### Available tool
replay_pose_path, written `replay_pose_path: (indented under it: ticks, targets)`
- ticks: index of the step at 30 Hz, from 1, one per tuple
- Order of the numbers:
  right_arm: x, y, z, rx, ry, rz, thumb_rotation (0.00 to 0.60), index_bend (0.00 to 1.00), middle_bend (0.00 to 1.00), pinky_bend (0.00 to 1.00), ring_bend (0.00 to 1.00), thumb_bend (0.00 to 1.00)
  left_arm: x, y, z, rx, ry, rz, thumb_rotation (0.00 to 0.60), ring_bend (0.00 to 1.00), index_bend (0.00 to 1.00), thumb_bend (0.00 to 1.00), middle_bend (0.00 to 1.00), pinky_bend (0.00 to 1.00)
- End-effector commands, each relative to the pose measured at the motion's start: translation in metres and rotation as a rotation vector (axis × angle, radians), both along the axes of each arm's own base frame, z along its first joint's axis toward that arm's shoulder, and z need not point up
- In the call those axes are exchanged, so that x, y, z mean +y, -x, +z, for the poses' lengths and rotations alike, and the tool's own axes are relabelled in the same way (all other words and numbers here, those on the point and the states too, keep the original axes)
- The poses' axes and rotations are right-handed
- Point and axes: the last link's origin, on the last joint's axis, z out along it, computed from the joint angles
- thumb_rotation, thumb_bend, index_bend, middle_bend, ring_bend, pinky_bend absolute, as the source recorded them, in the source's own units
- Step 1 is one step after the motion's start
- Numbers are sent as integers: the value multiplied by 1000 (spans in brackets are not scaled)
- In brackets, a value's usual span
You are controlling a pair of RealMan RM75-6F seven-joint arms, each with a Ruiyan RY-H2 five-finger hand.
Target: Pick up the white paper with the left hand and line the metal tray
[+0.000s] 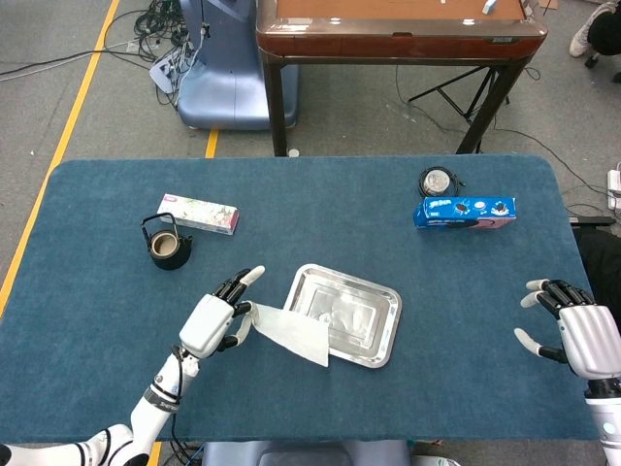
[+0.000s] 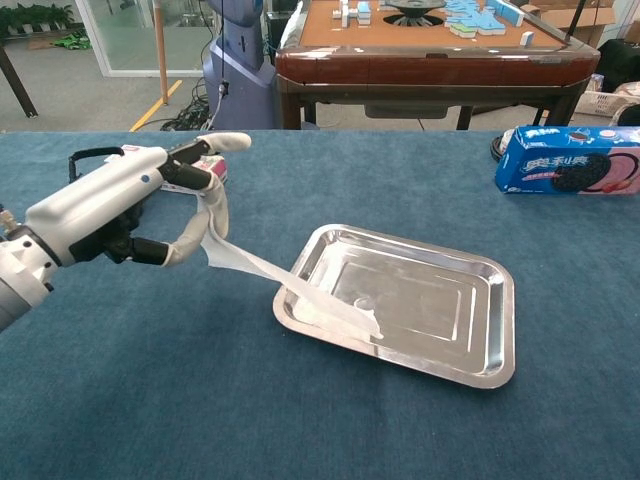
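**Paper held at the tray's near-left corner**

The metal tray (image 1: 380, 335) sits near the middle of the blue table (image 1: 388, 204), its long axis running slantwise from the table's left-rear toward its right-front. Its bottom is mostly bare and shiny; only the free end of the white paper (image 1: 296, 333) reaches in, lying over the left rim and drooping onto the tray floor near the front-left corner. The rest of the sheet hangs outside the tray.

The left hand (image 1: 215, 321) grips the paper's other end, lifted just left of the tray, one finger stretched out straight toward the table's far side. The sheet runs as a long strip from that hand rightward and down to the tray.

The right hand (image 1: 572, 330) hovers at the table's right edge, fingers spread, holding nothing.

The head view shows this right hand, a small black kettle (image 1: 165, 247), and a round dark object (image 1: 438, 181) behind the blue cookie box (image 1: 466, 212). The chest view (image 2: 568, 160) does not show the right hand, but shows the paper's sag (image 2: 290, 285) clearly. A floral box (image 1: 199, 213) lies beside the kettle.
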Motion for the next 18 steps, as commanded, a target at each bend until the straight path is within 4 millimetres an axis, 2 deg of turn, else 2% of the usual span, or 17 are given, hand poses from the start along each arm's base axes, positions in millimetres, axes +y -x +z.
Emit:
replay_pose_path:
  ticks: [1,9,18]
  targets:
    - [0,0,1,0,2,1,600,447,321,305,240,204,2,-3,-3,1,0,-1,600,0,569,309,59,168]
    - [3,-3,6,-1,17,7,600,447,321,305,240,204,10,-8,-13,36,21,10,600,0,562,297,58,168]
    - [7,-4,15,3,36,12,600,447,321,305,240,204,10,-12,-21,83,61,10,600,0,562,295,47,168]
